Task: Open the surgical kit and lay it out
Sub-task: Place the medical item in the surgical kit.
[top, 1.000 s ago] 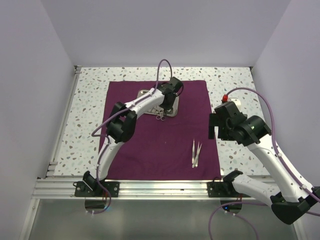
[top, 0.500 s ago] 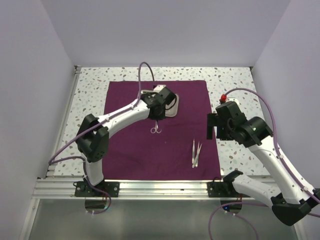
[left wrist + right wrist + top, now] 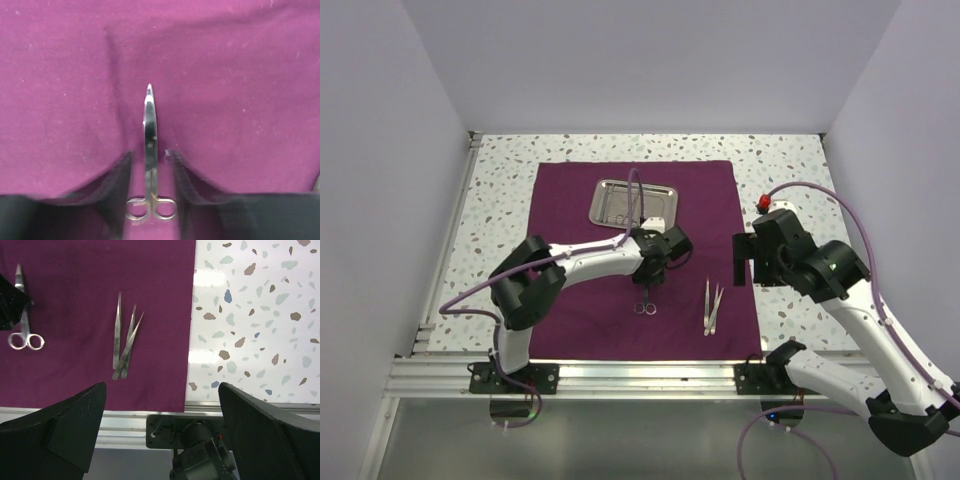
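The dark purple cloth [image 3: 580, 290] lies spread flat on the table. The steel tray [image 3: 630, 203] sits on its far half. My left gripper [image 3: 650, 278] is low over the cloth's middle. Its jaws are open, one on each side of the ring-handled scissors [image 3: 645, 306]. In the left wrist view the scissors [image 3: 150, 130] lie flat on the cloth between my fingers [image 3: 122, 175], with purple showing on both sides. Steel tweezers [image 3: 712, 306] lie to the right of them. My right gripper [image 3: 744, 262] hovers open and empty above the cloth's right edge. The tweezers [image 3: 125, 345] and scissors [image 3: 22, 320] also show below it.
The speckled white tabletop [image 3: 790, 180] surrounds the cloth. White walls enclose the left, back and right. An aluminium rail [image 3: 620, 372] with the arm bases runs along the near edge. The right arm's base [image 3: 200, 455] shows under my right gripper.
My left gripper carried the scissors from the tray toward the near side and lowered them onto the cloth left of the tweezers. The right arm barely shifted.
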